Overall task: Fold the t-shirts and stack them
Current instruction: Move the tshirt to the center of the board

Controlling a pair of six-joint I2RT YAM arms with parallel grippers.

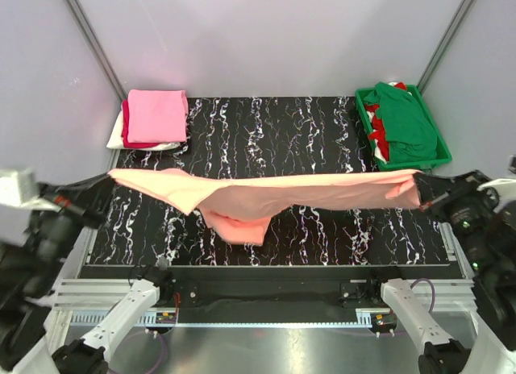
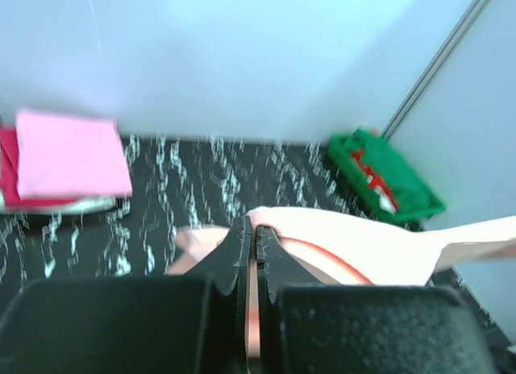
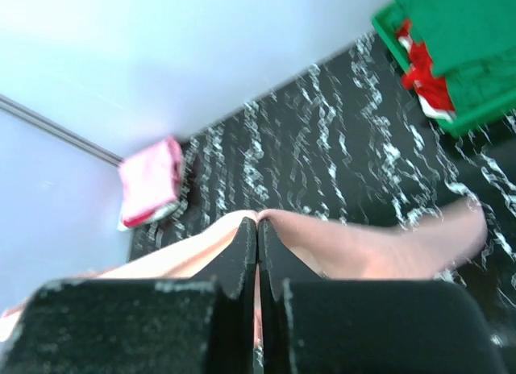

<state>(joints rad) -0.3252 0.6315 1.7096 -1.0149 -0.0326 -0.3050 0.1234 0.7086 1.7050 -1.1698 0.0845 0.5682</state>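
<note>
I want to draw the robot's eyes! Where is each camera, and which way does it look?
Top: above and behind the arms, looking down on the table; both arm bases show at the bottom.
Left wrist: behind the left gripper, looking across toward the green tray; its shut jaws show.
Right wrist: behind the right gripper, looking across toward the pink pile; its shut jaws show.
All share the peach shirt.

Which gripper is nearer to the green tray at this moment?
Right. The right gripper, shut on the salmon-peach t-shirt, is just in front of the green tray; the left gripper holds the other end, across the table.
</note>
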